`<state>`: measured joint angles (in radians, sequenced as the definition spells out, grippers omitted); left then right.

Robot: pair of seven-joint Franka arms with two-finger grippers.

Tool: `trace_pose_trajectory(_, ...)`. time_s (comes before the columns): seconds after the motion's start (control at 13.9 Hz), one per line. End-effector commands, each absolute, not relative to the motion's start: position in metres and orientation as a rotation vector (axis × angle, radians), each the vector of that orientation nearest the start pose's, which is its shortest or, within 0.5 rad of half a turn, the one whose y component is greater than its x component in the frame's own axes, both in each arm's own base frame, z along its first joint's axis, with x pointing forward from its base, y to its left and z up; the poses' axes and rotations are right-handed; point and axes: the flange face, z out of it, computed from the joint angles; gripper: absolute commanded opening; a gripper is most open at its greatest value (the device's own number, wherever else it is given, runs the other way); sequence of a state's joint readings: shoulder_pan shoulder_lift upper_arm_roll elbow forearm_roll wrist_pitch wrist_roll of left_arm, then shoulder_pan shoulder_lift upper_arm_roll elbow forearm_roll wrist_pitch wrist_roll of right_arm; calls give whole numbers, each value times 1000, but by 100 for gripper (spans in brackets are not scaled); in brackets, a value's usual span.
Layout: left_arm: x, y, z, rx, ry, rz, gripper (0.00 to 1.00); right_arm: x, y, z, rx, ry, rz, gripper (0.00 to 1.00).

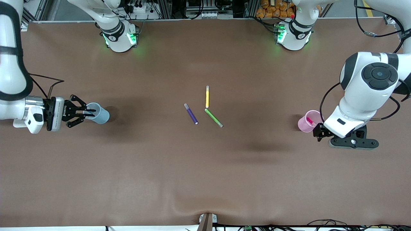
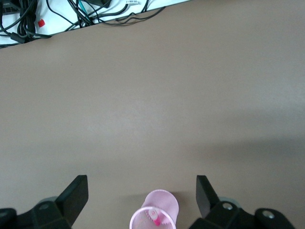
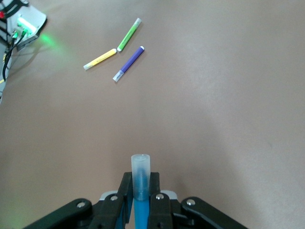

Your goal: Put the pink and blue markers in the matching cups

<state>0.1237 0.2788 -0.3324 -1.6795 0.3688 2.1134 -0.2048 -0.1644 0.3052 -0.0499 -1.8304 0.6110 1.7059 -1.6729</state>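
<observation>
We found the right gripper point(image 1: 87, 113) over the blue cup point(image 1: 99, 113) at the right arm's end of the table point(image 1: 205, 166), its fingers point(image 3: 125, 191) clamped on the blue marker point(image 3: 140, 179). In the right wrist view the marker's pale greyish cap stood up between the fingers, with the blue barrel running down below them. From the front camera the fingertips reached over the cup's rim, and we could not tell how far into the cup the marker went.

At the left arm's end the pink cup point(image 1: 308, 121) stood upright on the table with the pink marker point(image 1: 310, 121) inside it, leaning against the wall. The left wrist view looked down on the same cup point(image 2: 156, 213), the marker's end point(image 2: 155, 217) showing at its mouth. The left gripper point(image 2: 142, 202) hung just beside and above the cup with its jaws spread wide and nothing between them.

Near the middle of the table, well apart from both cups, we saw three other markers lying flat. The yellow one point(image 1: 207, 96) lay farthest from the front camera. The green one point(image 1: 214, 117) had one end near the yellow's lower end. The purple one point(image 1: 191, 114) lay beside them, toward the right arm's end, touching neither.
</observation>
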Motion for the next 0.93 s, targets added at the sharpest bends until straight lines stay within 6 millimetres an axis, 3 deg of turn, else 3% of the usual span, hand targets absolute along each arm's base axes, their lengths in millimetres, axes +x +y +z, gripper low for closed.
trace_pose_trajectory(0.0,632,-110,502,-2894,272,-278,100,583,-88,331,-1928,-1454,-333,0)
trace_pose_trajectory(0.29,610,-100,538,-2892,242,-214,100,570,-106,305,-1864,-1413,-314,0)
trace_pose_trajectory(0.5,589,-81,573,-2943,241,-171,100,563,-110,296,-1854,-1386,-301,1)
trace_pose_trajectory(0.57,580,-70,582,-2962,211,-135,100,563,-110,296,-1854,-1386,-301,26)
trace_pose_trajectory(0.65,573,-63,592,-2987,184,-118,100,563,-110,296,-1855,-1385,-300,79)
trace_pose_trajectory(0.72,566,-51,604,-3003,179,-100,100,562,-111,296,-1854,-1383,-301,100)
trace_pose_trajectory(0.86,550,-44,625,-3028,204,-70,100,562,-108,300,-1865,-1361,-282,100)
